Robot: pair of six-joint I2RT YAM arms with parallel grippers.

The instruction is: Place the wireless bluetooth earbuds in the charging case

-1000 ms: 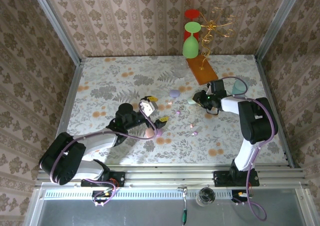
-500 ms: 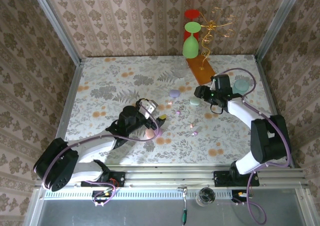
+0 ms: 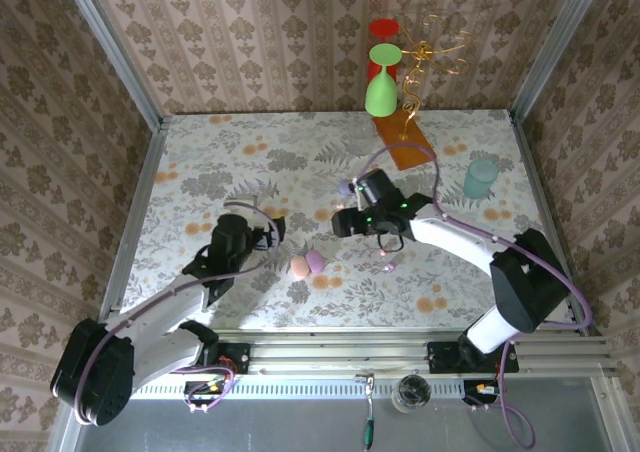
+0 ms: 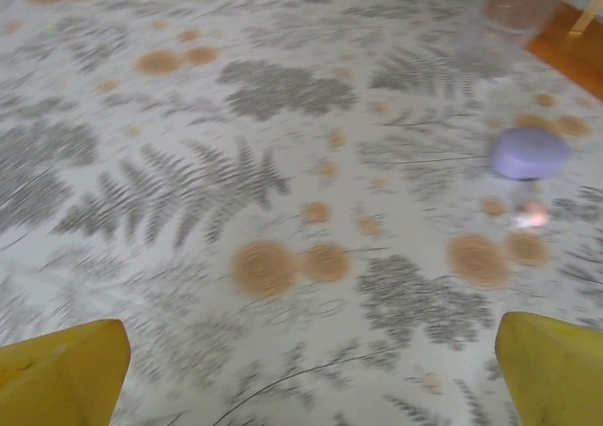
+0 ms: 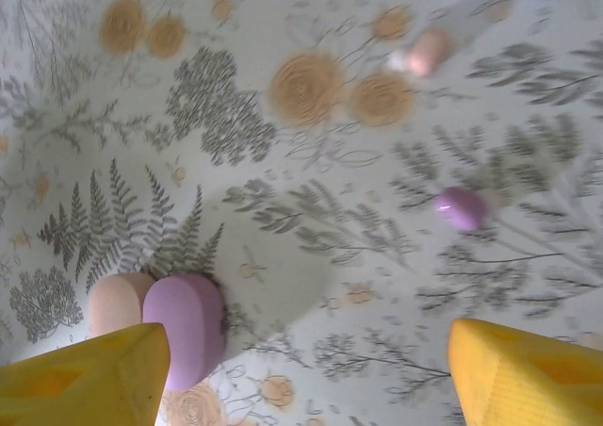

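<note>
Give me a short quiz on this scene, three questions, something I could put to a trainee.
1. True or false: the peach case and the purple case lie side by side, touching.
2. Pick one. In the right wrist view, what sits between the fingers of the right gripper? A) an earbud B) nothing C) a cup
3. Short answer: where does the purple earbud lie?

Key
1. True.
2. B. The jaws stand wide apart with nothing in them.
3. Loose on the table, apart from both cases.
</note>
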